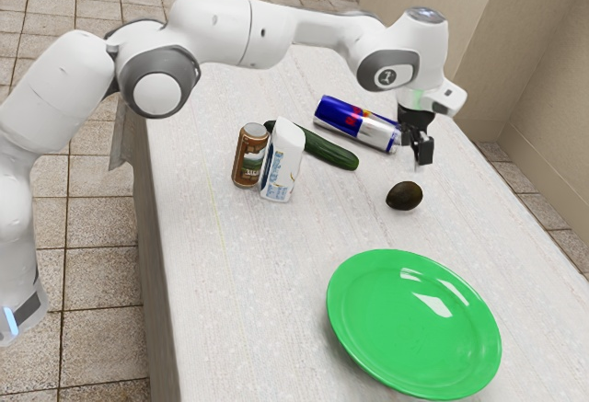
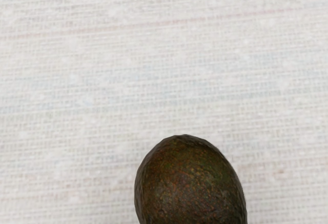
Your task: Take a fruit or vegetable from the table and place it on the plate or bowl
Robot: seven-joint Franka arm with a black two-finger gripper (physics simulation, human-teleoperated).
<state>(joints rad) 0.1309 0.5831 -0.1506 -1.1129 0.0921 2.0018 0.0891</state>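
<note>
Your gripper [image 1: 417,147] hangs in the air just above the avocado [image 1: 404,196]. Its two black fingers are a little apart and nothing is between them, so it is open and holds nothing. The avocado is dark brown and bumpy, and it lies on the pale surface [image 1: 230,310] by itself, not touching anything. In the wrist view you see it from above, right under the hand. The green plate [image 1: 414,322] sits nearer the front of the surface, apart from the avocado, and nothing lies on it. Behind the avocado, toward the exterior view's left, a long green cucumber [image 1: 322,147] lies flat. A blue and silver can [image 1: 359,123] lies on its side just behind the cucumber, close to the gripper. A white carton [image 1: 282,161] and a brown can [image 1: 249,155] stand upright side by side at the cucumber's far end.
</note>
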